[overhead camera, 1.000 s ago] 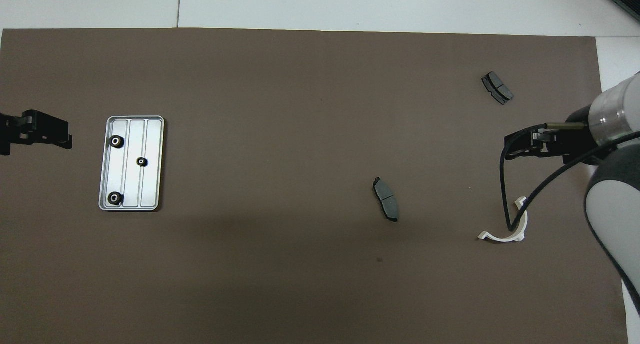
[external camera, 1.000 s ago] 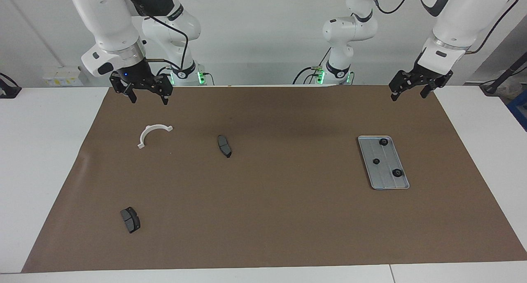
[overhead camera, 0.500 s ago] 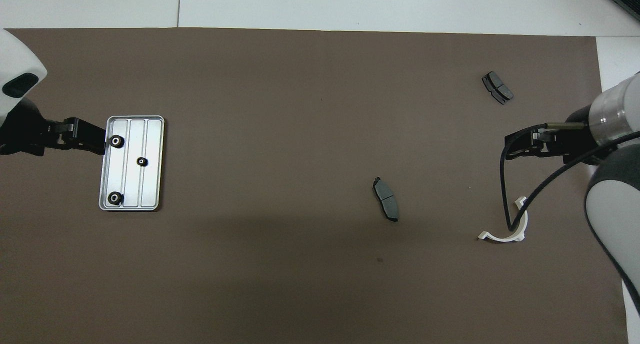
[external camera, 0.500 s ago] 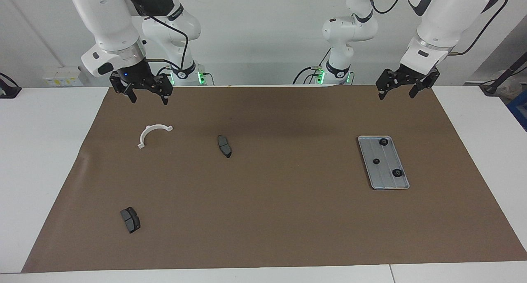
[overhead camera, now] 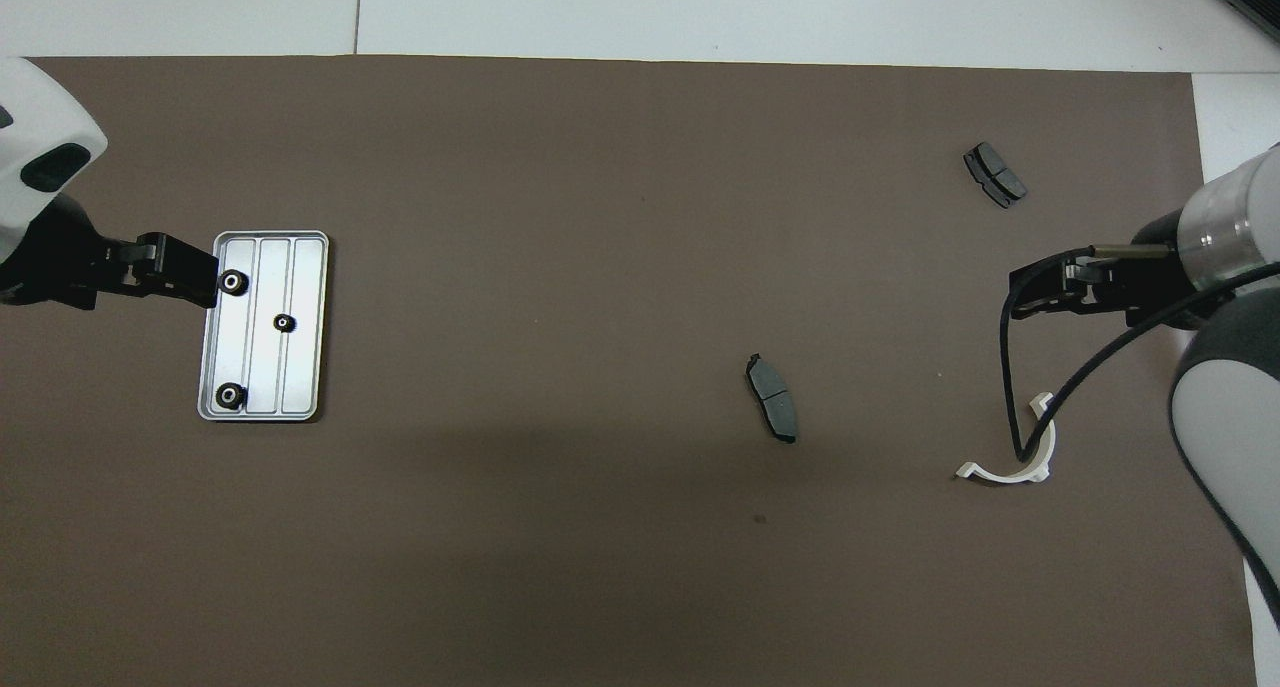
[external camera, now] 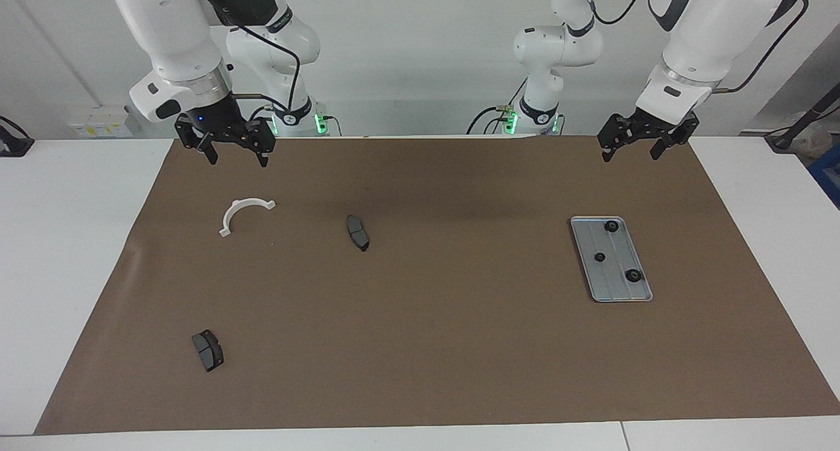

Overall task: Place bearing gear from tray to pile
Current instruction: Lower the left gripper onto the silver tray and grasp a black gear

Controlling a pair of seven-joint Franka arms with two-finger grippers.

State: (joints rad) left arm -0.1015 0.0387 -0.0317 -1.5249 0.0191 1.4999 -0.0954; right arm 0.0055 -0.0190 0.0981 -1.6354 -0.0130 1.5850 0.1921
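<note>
The grey grooved tray [external camera: 607,281] [overhead camera: 300,367] lies on the brown mat toward the left arm's end. Three small black bearing gears rest in it: one [external camera: 611,226] [overhead camera: 233,283], a second [external camera: 599,257] [overhead camera: 285,322] and a third [external camera: 632,275] [overhead camera: 231,395]. My left gripper [external camera: 631,152] [overhead camera: 200,270] hangs open, well above the mat, over the tray's outer rim beside the first gear. It holds nothing. The pile's white half-ring bracket [external camera: 243,209] [overhead camera: 1012,472] and two dark pads [external camera: 357,232] [overhead camera: 772,398], [external camera: 208,350] [overhead camera: 995,175] lie scattered toward the right arm's end. My right gripper [external camera: 236,152] [overhead camera: 1030,297] waits open over the mat by the bracket.
The brown mat [external camera: 459,346] covers most of the white table [external camera: 65,241]. A black cable [overhead camera: 1010,397] from the right arm hangs over the bracket in the overhead view.
My left gripper has swung in from the mat's end to above the tray's rim. The right arm, the gears and the pile have not moved.
</note>
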